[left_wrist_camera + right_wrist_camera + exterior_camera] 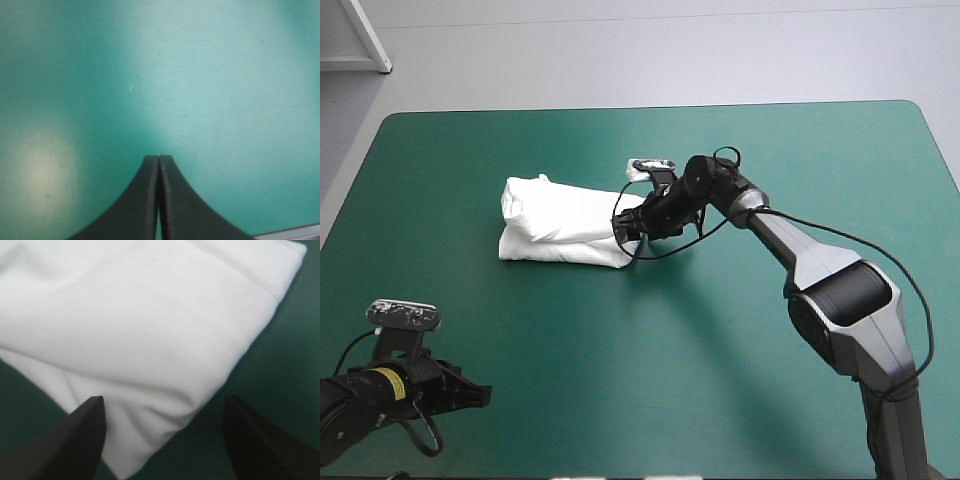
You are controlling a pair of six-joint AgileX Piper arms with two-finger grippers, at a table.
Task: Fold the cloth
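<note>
The right claw (pixel 163 398) is hanging wide apart by the folded T-shirt (pixel 150 320); it should be pinching its corner gently.

Folded white fabric T-shirt (pixel 565 225): plain white all over, grey shading in the creases. Flat teal-green table cover (pixel 740 360): one even colour. Curved fin-shaped fingers of the left gripper (pixel 159 160) and right gripper (pixel 164 402): plain black.
</note>
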